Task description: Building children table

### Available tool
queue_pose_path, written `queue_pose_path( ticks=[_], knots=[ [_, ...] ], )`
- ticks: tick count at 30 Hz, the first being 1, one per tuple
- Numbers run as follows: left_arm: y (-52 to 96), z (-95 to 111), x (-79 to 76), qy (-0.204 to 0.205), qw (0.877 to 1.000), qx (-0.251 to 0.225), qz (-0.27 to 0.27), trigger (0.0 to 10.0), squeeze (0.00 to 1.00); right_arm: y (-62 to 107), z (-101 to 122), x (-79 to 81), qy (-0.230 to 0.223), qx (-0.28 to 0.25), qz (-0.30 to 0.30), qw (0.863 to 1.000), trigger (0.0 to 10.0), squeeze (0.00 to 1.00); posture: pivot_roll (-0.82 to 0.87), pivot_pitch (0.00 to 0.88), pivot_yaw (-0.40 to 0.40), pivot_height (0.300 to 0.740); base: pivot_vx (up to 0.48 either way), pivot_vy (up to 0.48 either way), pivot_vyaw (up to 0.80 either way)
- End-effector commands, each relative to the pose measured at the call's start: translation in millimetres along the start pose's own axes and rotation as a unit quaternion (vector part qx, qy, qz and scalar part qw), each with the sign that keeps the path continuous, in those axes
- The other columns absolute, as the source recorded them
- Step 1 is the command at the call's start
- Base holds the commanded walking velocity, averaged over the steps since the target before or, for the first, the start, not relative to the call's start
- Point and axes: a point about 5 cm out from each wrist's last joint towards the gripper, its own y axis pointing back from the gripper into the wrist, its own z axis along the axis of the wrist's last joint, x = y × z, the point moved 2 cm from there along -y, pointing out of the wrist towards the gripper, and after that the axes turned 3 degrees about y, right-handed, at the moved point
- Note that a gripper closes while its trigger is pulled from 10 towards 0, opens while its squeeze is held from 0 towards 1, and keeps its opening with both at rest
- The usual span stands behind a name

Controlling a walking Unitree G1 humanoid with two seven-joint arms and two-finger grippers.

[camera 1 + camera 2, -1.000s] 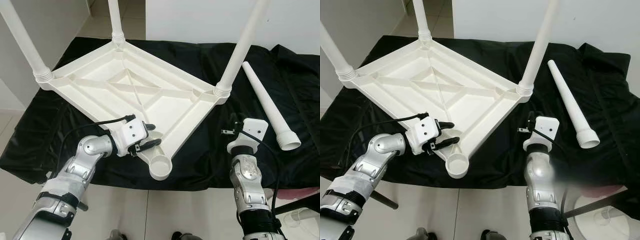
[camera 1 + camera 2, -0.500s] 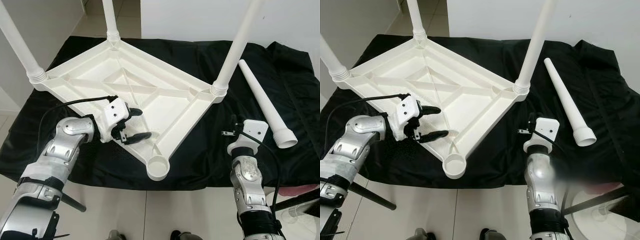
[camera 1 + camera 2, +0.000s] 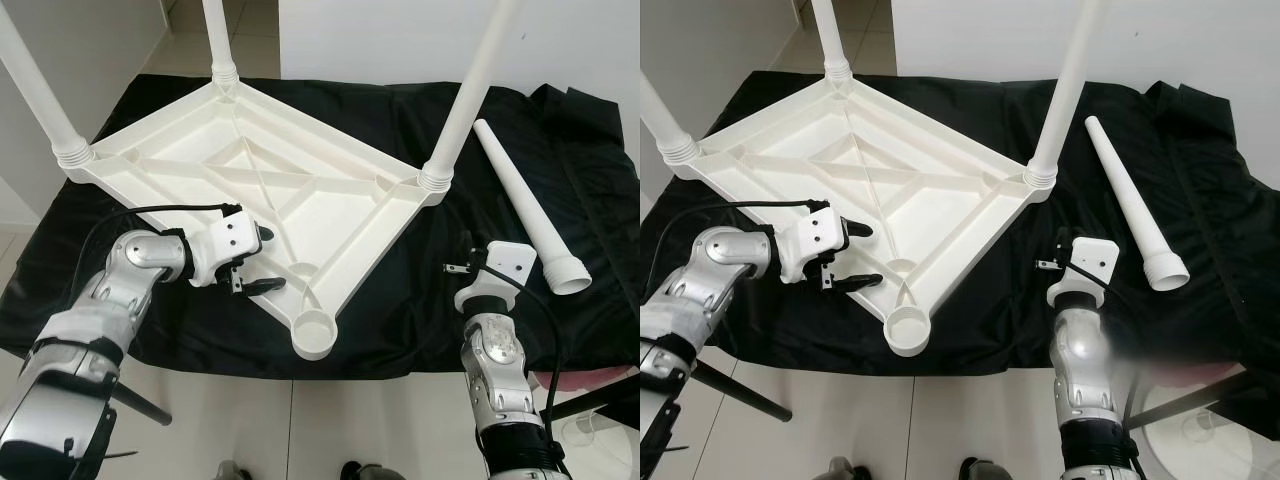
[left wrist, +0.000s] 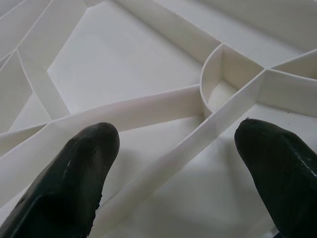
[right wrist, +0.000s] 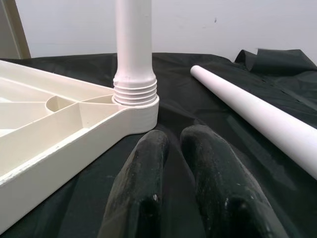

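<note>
An upturned white tabletop [image 3: 250, 190] lies ribbed side up on a black cloth [image 3: 420, 300] that covers the bench, turned so one corner points at the bench's near edge and the opposite corner at its far edge. Three white legs stand upright in the corner sockets: one at the left corner [image 3: 40, 85], one at the far corner [image 3: 218, 40] and one at the right corner [image 3: 465, 100]. The near corner socket [image 3: 315, 335] is a round open cup with nothing in it. The fourth leg [image 3: 525, 205] lies loose on the cloth toward the bench's right side, well apart from the tabletop, its wide threaded end nearest the near edge. The left gripper [image 3: 262, 260] sits at the tabletop's near-left rim, its two black fingers [image 4: 74, 173] spread wide apart over the inner ribs, one above the rim and one low beside it, clamping nothing. The right gripper [image 5: 173, 163] hovers low over the cloth near the near edge, between the right-corner leg and the loose leg, with its fingers pressed together and pointing toward the right-corner socket [image 5: 133, 106].
</note>
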Motion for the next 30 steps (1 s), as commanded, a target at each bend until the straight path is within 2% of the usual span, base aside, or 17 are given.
queue_pose_path(
  ticks=[1,8,17,30],
  knots=[
    [-3.4,-14.7,-1.8,0.012,0.999,0.033,0.025,10.0,0.00,1.4,-4.7,0.4,0.000,0.011,0.000,1.000,10.0,0.00,-0.02,0.127,-0.006,0.740,0.000,0.000,0.00],
    [-11.9,-22.7,4.7,0.020,0.996,0.068,0.045,10.0,0.00,2.8,-4.8,2.1,-0.002,0.012,-0.002,1.000,10.0,0.00,-0.03,0.134,0.007,0.740,0.000,0.000,0.00],
    [-18.5,-26.7,6.4,0.020,0.995,0.092,0.042,10.0,0.00,9.9,-7.1,2.2,-0.002,0.018,-0.005,1.000,10.0,0.00,-0.04,0.162,0.014,0.740,0.000,0.000,0.00],
    [-22.6,-29.2,2.4,0.023,0.995,0.096,0.017,10.0,0.00,18.0,-10.2,5.2,-0.003,0.029,0.003,1.000,10.0,0.00,-0.03,0.196,0.011,0.740,0.000,0.000,0.00]
  ],
)
